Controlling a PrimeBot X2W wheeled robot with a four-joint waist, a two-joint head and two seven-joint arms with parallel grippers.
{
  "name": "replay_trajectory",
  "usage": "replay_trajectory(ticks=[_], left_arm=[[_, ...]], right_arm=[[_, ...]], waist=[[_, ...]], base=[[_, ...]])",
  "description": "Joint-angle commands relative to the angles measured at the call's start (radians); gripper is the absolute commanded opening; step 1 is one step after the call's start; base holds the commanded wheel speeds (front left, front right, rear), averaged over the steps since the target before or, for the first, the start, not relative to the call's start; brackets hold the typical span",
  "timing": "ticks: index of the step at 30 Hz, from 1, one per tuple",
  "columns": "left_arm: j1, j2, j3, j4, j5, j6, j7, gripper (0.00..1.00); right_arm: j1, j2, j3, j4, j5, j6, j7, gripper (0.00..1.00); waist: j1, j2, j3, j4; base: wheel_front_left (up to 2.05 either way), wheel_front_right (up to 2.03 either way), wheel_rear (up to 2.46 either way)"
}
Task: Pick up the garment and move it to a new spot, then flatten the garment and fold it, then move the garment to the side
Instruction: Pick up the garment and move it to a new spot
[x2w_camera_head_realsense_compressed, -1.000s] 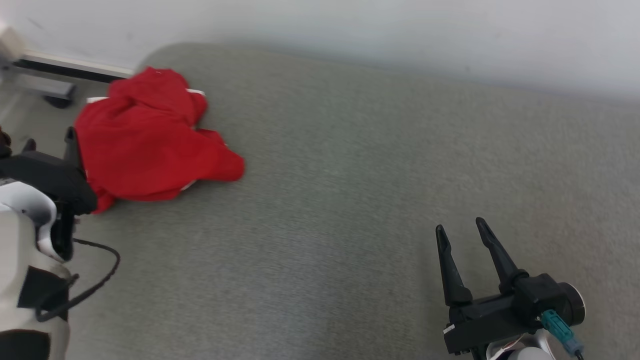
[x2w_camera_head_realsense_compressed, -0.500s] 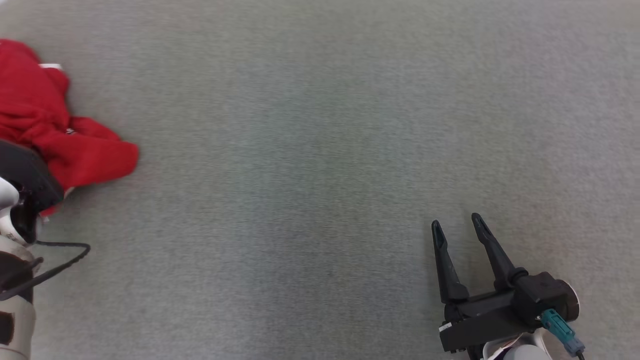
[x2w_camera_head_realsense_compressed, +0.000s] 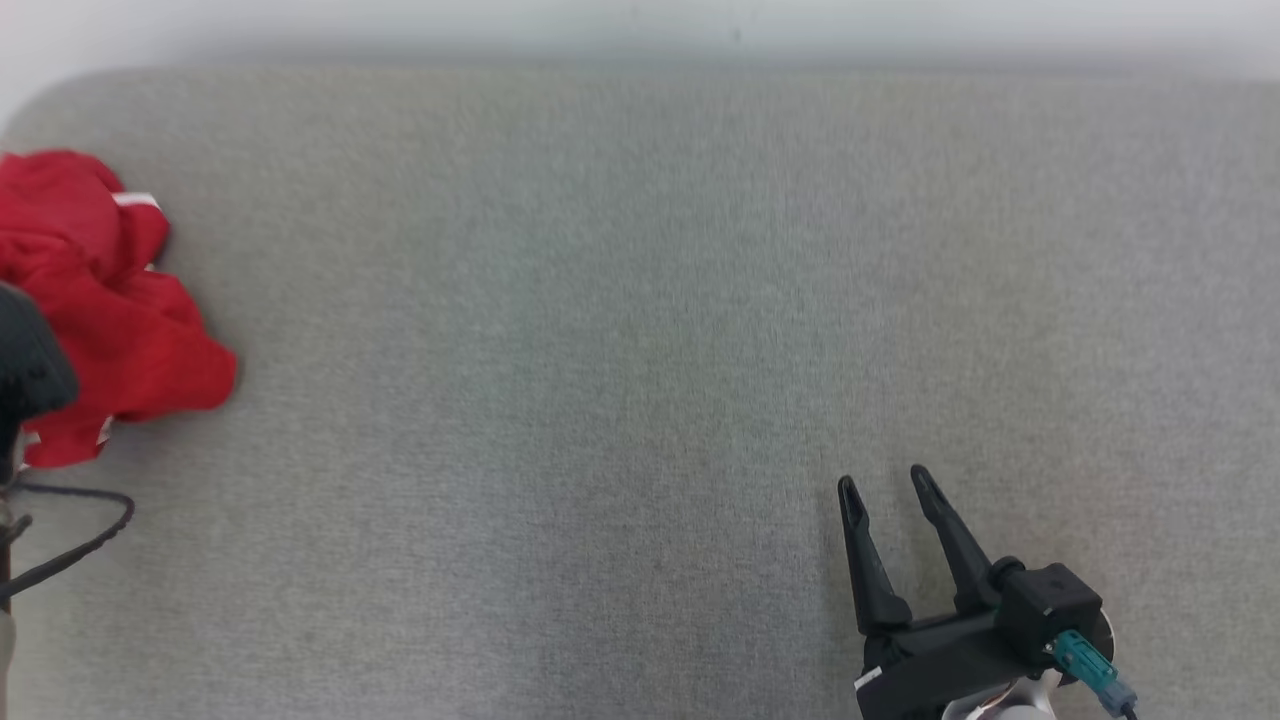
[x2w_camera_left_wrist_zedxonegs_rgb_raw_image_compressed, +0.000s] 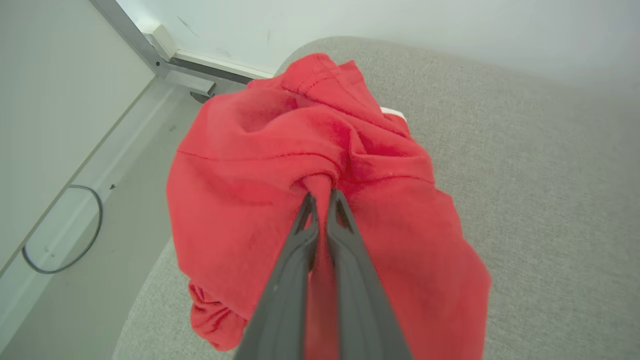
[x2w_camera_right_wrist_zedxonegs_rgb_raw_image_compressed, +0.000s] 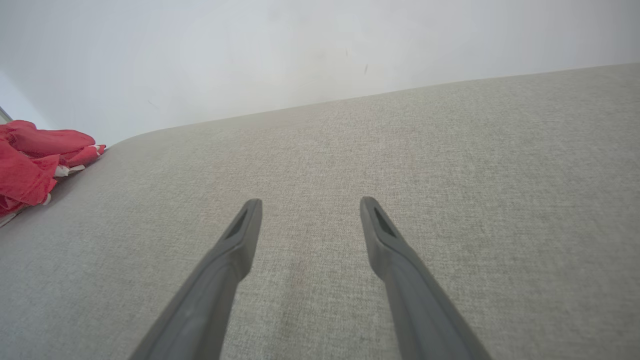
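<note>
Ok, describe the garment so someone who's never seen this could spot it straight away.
Start from the wide grey surface. At its rounded left corner lies a crumpled garment, pinched by the left gripper. It is the only bright red thing, with white trim.

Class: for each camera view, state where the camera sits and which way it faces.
Head view: robot's head, facing down at the grey surface; open right gripper lower right, red garment far left.
Left wrist view: left wrist, looking along the left gripper, shut on the garment.
Right wrist view: right wrist, facing across the surface toward the white wall; its open fingers show.
Shared: all three show the garment.
</note>
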Motion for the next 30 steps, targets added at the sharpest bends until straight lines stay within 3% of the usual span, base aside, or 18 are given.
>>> replay_trajectory(ticks=[1, 7, 13, 21, 27, 30], left_arm=[[0.004, 0.007, -0.009, -0.028, 0.012, -0.005, 0.0, 0.0], [0.002, 0.025, -0.062, -0.168, 0.026, -0.045, 0.01, 0.0], [0.021, 0.014, -0.13, -0.365, -0.021, -0.074, 0.026, 0.0], [0.122, 0.011, -0.25, -0.721, -0.152, -0.077, -0.024, 0.0], [0.219, -0.028, -0.31, -0.831, -0.17, -0.076, -0.075, 0.0], [0.28, -0.083, -0.345, -0.825, -0.181, -0.069, -0.11, 0.0]], right_arm=[[0.013, 0.001, 0.002, 0.013, 0.011, 0.003, -0.006, 1.0], [0.052, 0.001, -0.006, 0.045, 0.052, 0.003, -0.01, 1.0], [0.094, 0.001, -0.039, 0.03, 0.059, 0.003, -0.008, 1.0], [0.116, 0.001, -0.067, 0.019, 0.024, 0.003, -0.008, 1.0], [0.112, 0.001, -0.081, 0.013, 0.009, 0.003, -0.009, 1.0], [0.11, 0.001, -0.088, 0.012, 0.005, 0.003, -0.009, 1.0]], waist=[[0.0001, -0.0001, -0.101, 0.029], [0.0001, -0.0001, -0.238, 0.03], [0.0001, -0.0001, -0.311, -0.013], [0.0001, -0.0001, -0.337, -0.156], [0.0001, -0.0001, -0.333, -0.261], [0.0001, -0.0001, -0.327, -0.313]], base=[[0.0, 0.0, 0.0], [0.0, 0.0, 0.0], [0.0, 0.0, 0.0], [0.0, 0.0, 0.0], [0.0, 0.0, 0.0], [0.0, 0.0, 0.0]])
